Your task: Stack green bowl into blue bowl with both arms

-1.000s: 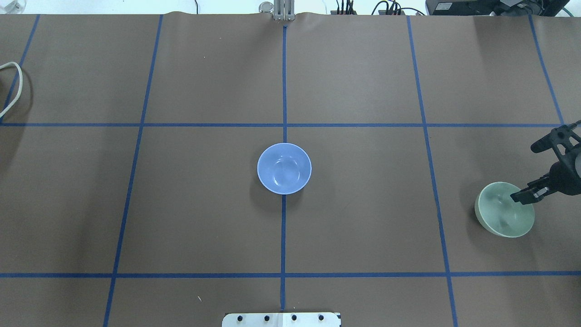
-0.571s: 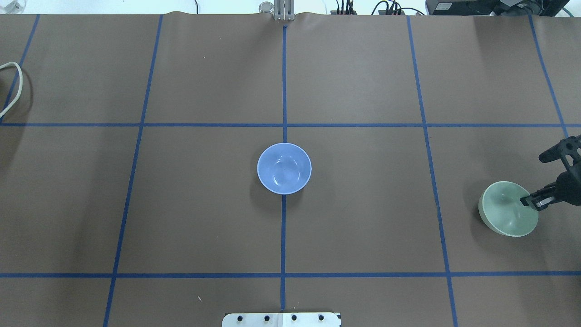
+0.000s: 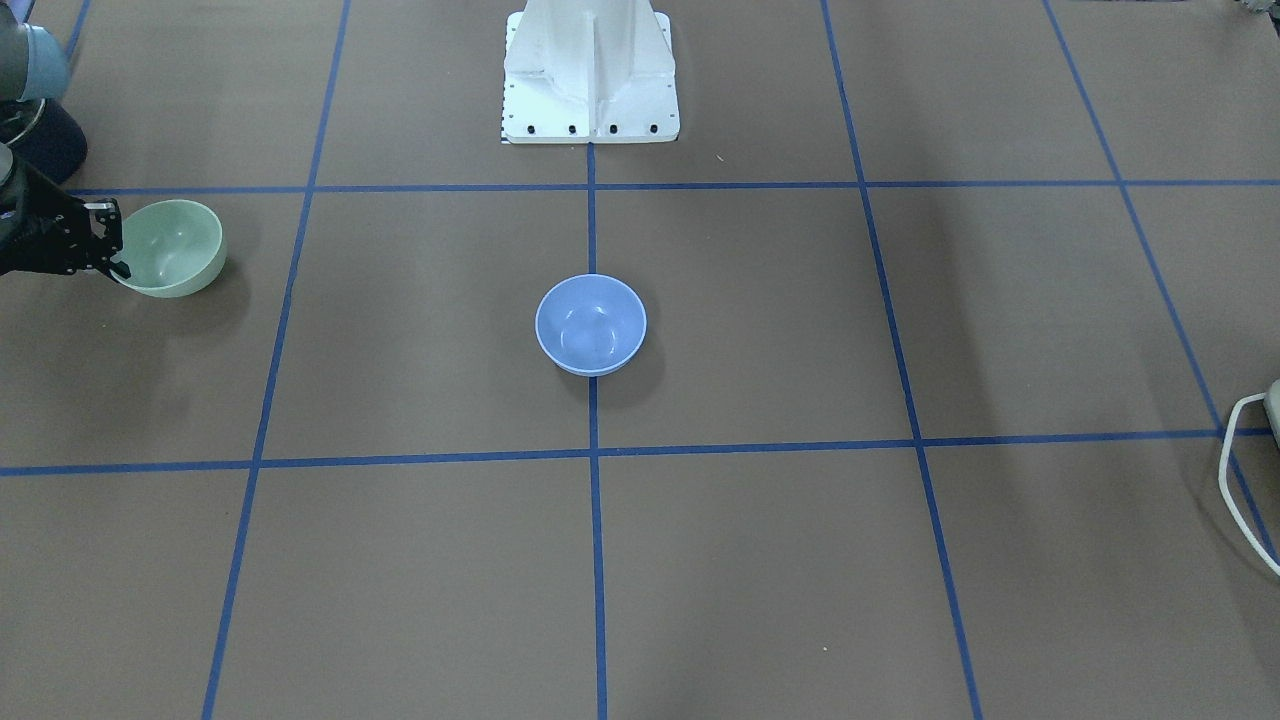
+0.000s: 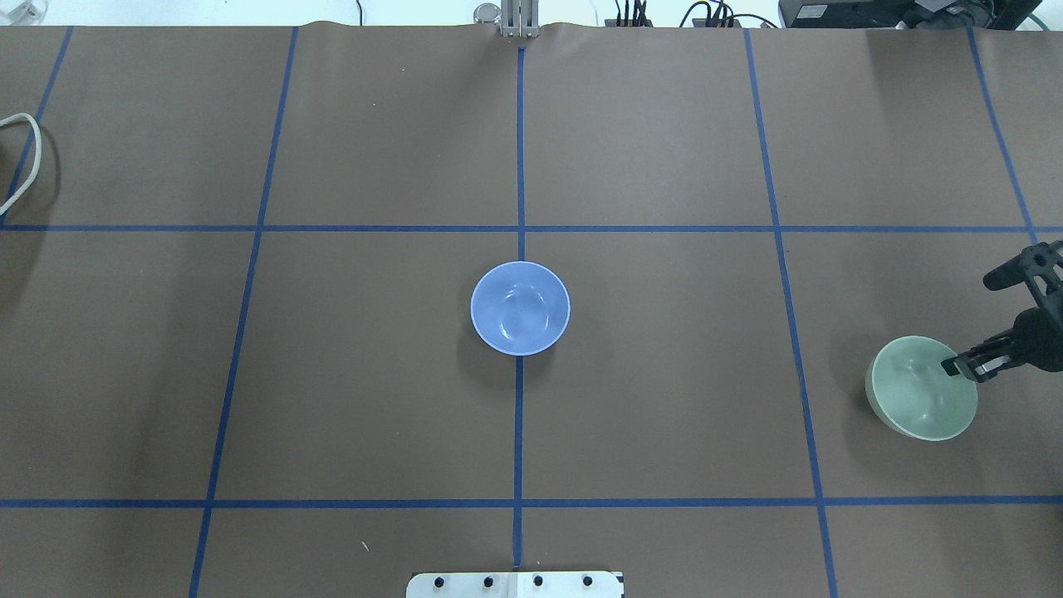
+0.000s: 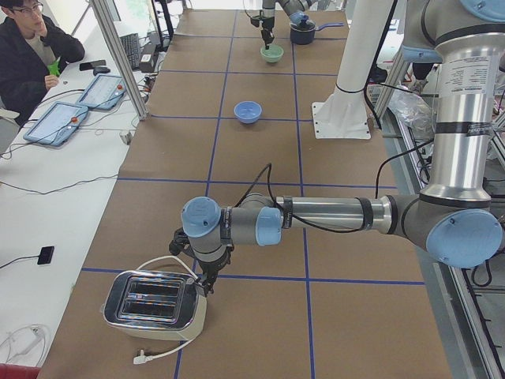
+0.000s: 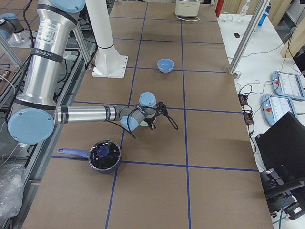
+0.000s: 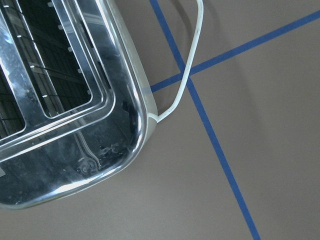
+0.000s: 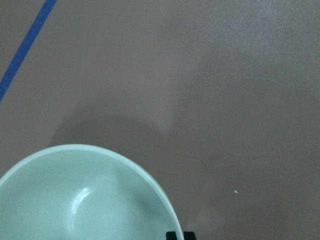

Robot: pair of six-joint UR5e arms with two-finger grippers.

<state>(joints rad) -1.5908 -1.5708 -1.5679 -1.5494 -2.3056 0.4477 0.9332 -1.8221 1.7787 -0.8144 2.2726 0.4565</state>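
Note:
The pale green bowl [image 4: 913, 394] is at the table's right edge, tilted, and also shows in the front view [image 3: 175, 245] and the right wrist view [image 8: 85, 200]. My right gripper [image 4: 959, 365] is shut on its rim, one finger inside and one outside. The light blue bowl [image 4: 521, 308] stands upright and empty at the table's centre, on the blue tape line, far from both grippers. My left gripper [image 5: 207, 284] hangs over the toaster at the far left end. It shows only in the side view, and it is wide open.
A chrome toaster [image 7: 65, 100] with a white cord [image 4: 25, 158] sits at the left end. A dark lidded pot [image 6: 104, 155] stands near the green bowl, toward the robot. The white pedestal base [image 3: 590, 70] is at the near middle edge.
My right gripper, holding the green bowl, drifted a little to the right and then back left. The blue bowl has not moved.

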